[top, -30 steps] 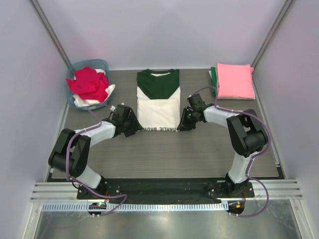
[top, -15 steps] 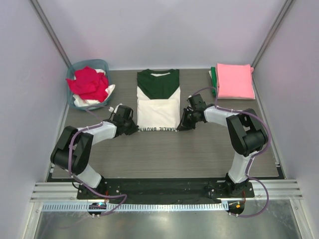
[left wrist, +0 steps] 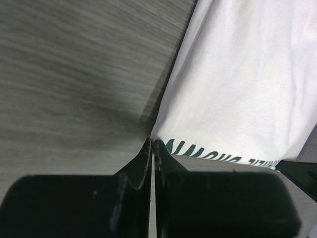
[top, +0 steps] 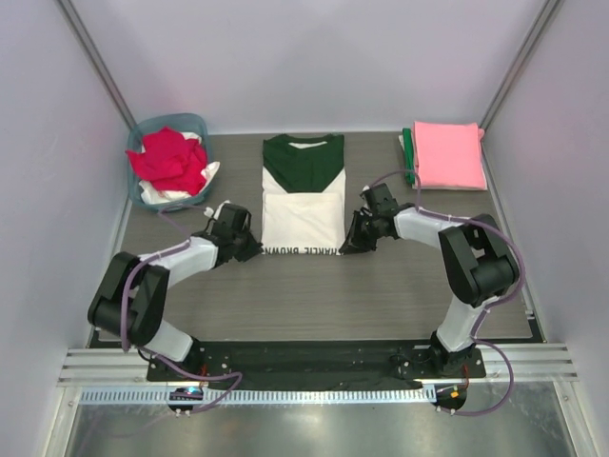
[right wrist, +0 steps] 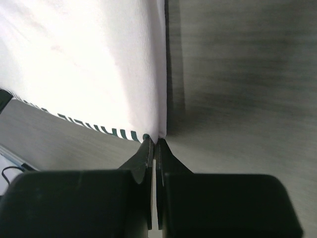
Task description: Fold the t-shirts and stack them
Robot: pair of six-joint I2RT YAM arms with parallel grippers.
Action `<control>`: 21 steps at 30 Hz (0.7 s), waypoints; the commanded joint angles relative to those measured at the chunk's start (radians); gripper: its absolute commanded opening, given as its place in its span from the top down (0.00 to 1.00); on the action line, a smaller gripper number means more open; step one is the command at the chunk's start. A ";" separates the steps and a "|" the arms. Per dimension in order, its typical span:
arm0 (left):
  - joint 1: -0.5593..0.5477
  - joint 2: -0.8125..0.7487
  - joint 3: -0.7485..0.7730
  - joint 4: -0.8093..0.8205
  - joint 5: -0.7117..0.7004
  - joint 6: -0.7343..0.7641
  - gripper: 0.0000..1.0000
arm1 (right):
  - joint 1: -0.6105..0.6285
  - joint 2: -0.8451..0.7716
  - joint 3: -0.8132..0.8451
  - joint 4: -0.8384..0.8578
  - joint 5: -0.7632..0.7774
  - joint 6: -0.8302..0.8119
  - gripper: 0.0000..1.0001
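The cream t-shirt [top: 303,211] with dark green shoulders lies flat at the table's middle, its lower part folded up so the printed lettering runs along its near edge. My left gripper [top: 255,249] is shut on the near left corner of this t-shirt [left wrist: 237,89], its tips [left wrist: 152,142] meeting right at the cloth's corner. Over at the near right corner, my right gripper [top: 348,246] is shut too, the tips [right wrist: 153,139] pinching the edge of the cream cloth [right wrist: 84,64]. Both grippers rest low on the table.
A round teal basket [top: 136,130] at the back left holds a crumpled red shirt [top: 169,159] and a white one. A folded pink shirt [top: 447,154] lies on a green one [top: 408,157] at the back right. Pale walls close in both sides.
The left gripper's jaws have closed onto the shirt's near left corner, and the right jaws have closed the last bit on the right corner. Both arms shifted slightly.
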 commanded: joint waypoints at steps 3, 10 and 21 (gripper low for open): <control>-0.027 -0.231 -0.068 -0.117 -0.008 -0.020 1.00 | 0.001 -0.180 -0.070 -0.061 -0.018 0.005 0.99; -0.169 -0.535 -0.139 -0.328 -0.060 -0.095 1.00 | 0.096 -0.453 -0.207 -0.164 0.039 0.106 0.99; -0.337 -0.922 -0.041 -0.771 -0.171 -0.270 1.00 | 0.408 -0.821 -0.178 -0.417 0.331 0.405 0.99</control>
